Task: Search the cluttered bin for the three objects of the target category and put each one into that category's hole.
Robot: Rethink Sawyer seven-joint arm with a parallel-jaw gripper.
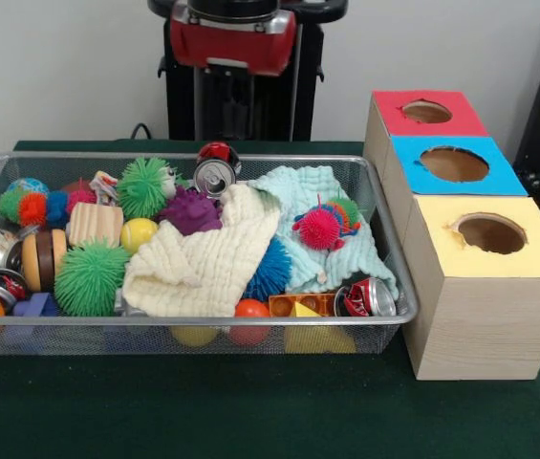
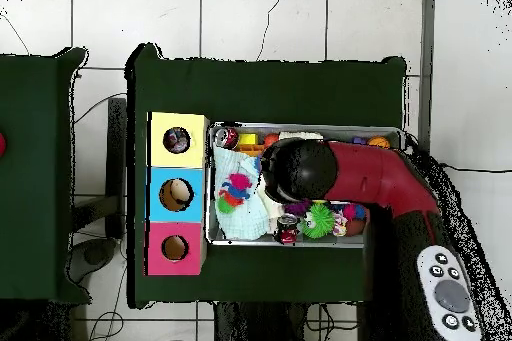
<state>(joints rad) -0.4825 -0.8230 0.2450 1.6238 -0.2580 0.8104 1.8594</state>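
Note:
The wire mesh bin (image 1: pixel 193 321) stands left of the boxes and is full of clutter; it also shows in the overhead view (image 2: pixel 240 243). I see no clear spotted white wad; a small white scrap with coloured marks (image 1: pixel 104 185) peeks out at the back left, and I cannot tell what it is. The yellow-topped box's round hole (image 1: pixel 490 233) is nearest the camera, at the right; in the overhead view (image 2: pixel 177 140) something dark shows inside it. The arm's black end (image 2: pixel 298 169) hangs over the bin's middle and hides the gripper. The front view shows the gripper at the top middle.
A cream cloth (image 1: pixel 203 258) and a pale blue cloth (image 1: pixel 317 206) cover the bin's middle. Around them lie green pom-pom balls (image 1: pixel 91 277), a pink one (image 1: pixel 319 228), crushed cans (image 1: pixel 214 175) and balls. The blue-topped hole (image 1: pixel 453 163) and red-topped hole (image 1: pixel 426 112) lie behind the yellow box.

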